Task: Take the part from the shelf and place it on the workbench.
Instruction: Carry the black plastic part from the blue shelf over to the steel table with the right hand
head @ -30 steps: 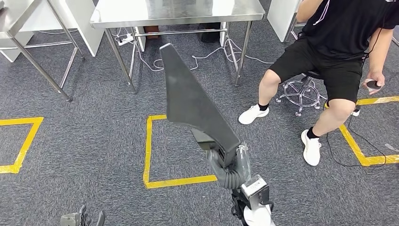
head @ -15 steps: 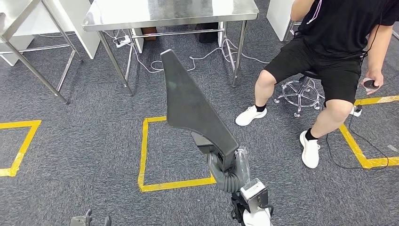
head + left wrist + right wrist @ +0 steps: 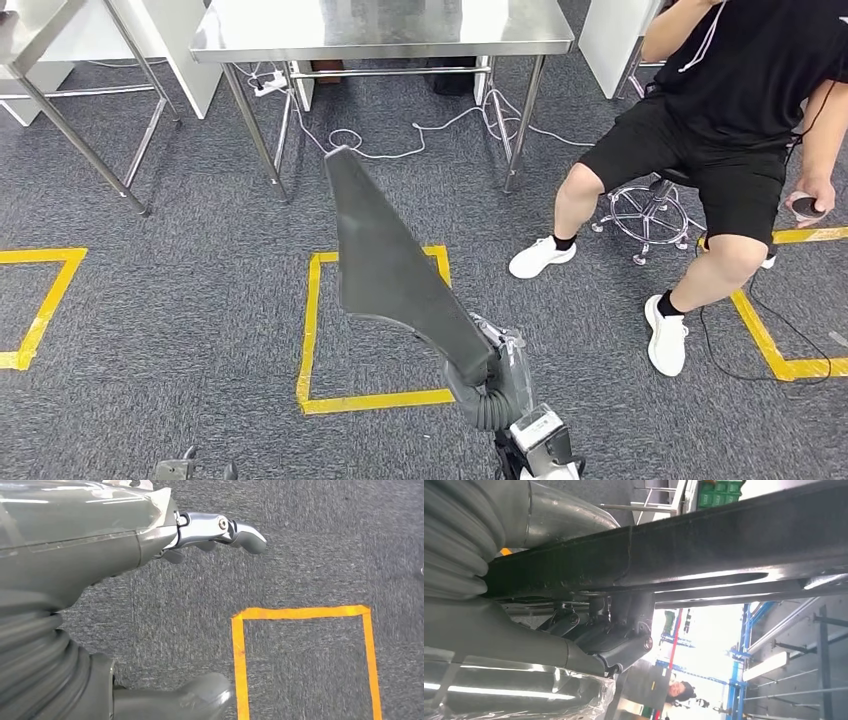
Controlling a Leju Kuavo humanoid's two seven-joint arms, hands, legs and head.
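The right hand (image 3: 492, 368) grips the narrow lower end of the part (image 3: 385, 260), a long, flat, dark grey piece that widens as it rises away from the hand and ends in a blunt tip. The part tilts up and forward from the hand, out over the carpet (image 3: 180, 310). In the right wrist view the dark fingers (image 3: 616, 637) close against the underside of the part (image 3: 704, 550), which crosses that picture as a thick black bar.

Just beyond the right hand, under the part, a square of yellow tape (image 3: 312, 330) marks the carpet. Farther ahead of the hand stands a steel workbench (image 3: 380, 25) on thin legs, with white cables (image 3: 400, 140) trailing on the floor beneath it. Well off to the right of the hand a person (image 3: 740, 110) in black clothes and white shoes sits on a stool (image 3: 640, 205), holding a small dark object. More yellow tape (image 3: 40, 300) lies far to the left of the hand.

The left hand (image 3: 75, 555) hangs low over the carpet, holding nothing, its fingers (image 3: 240, 530) stretched out and apart from the thumb (image 3: 190, 700). Beyond those fingers lies a yellow tape outline (image 3: 240, 655) on the grey floor.
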